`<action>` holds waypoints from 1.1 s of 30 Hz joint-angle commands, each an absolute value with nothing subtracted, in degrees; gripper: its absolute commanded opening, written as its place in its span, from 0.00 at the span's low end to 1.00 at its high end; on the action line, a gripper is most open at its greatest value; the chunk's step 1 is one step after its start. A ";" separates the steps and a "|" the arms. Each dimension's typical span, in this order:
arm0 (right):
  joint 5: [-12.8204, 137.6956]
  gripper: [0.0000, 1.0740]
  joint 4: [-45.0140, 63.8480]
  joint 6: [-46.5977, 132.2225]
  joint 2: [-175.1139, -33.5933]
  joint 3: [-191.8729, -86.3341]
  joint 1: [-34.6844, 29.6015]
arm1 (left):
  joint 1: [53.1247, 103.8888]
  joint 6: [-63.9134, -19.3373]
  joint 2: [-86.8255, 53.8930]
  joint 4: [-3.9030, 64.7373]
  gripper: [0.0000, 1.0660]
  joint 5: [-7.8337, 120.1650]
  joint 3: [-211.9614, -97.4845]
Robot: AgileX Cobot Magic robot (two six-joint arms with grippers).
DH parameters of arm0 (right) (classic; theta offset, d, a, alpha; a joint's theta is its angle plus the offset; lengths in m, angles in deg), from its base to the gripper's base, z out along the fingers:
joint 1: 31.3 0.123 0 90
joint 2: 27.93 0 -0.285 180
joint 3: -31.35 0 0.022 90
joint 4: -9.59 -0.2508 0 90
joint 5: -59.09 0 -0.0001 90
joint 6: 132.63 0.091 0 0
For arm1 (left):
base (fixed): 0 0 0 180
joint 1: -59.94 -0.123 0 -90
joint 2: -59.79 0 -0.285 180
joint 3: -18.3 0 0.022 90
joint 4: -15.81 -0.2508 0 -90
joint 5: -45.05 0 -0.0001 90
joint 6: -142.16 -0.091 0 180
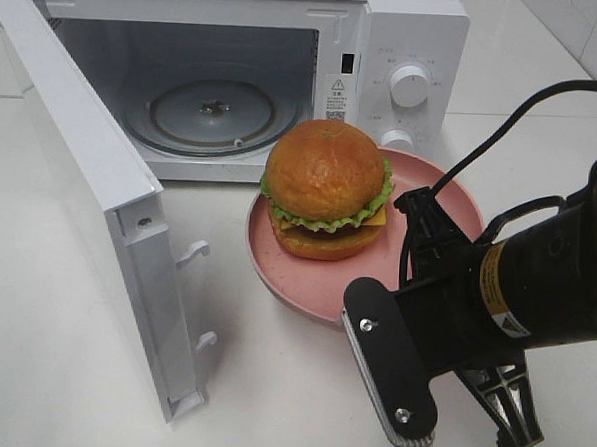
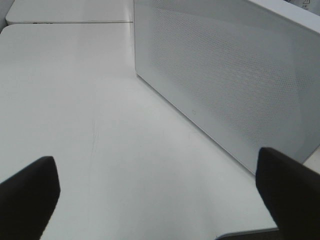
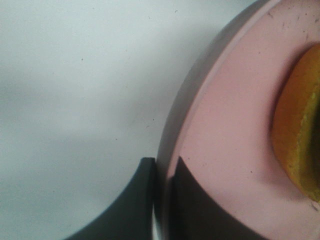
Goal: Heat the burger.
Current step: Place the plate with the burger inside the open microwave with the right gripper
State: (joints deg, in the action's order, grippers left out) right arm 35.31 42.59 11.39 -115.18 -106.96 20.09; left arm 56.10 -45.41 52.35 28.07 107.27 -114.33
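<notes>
The burger [image 1: 325,190] has a golden bun, green lettuce and yellow cheese, and sits on a pink plate [image 1: 296,273] in front of the open microwave [image 1: 413,39]. My right arm [image 1: 516,285] reaches over the plate's near right rim, and its fingertips are hidden in the exterior view. In the right wrist view my right gripper [image 3: 161,165] is shut on the rim of the plate [image 3: 225,150], with the burger [image 3: 300,135] just beyond. My left gripper [image 2: 157,200] is open and holds nothing. It faces the microwave's open door and does not show in the exterior view.
The microwave door [image 1: 90,193] swings out to the left of the plate. The glass turntable [image 1: 212,114] lies inside the cavity. Two knobs [image 1: 409,86] are on the control panel behind the plate. White tabletop [image 1: 269,402] surrounds everything.
</notes>
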 commanded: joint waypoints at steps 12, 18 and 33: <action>40.24 0.00 20.53 -24.65 -114.55 -107.36 10.01 | 56.45 -45.52 53.26 28.58 0.94 106.47 -114.16; 40.35 0.00 19.21 -30.84 -114.55 -107.36 8.69 | 56.45 -45.52 53.26 28.58 0.94 106.47 -114.16; 47.86 0.00 19.39 -30.67 -114.84 -107.42 8.80 | 56.45 -45.52 53.26 28.58 0.94 106.47 -114.16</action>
State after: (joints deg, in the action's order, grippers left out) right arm 42.93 19.16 -30.33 -115.30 -106.96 8.80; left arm 56.10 -45.41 52.35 28.07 107.27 -114.33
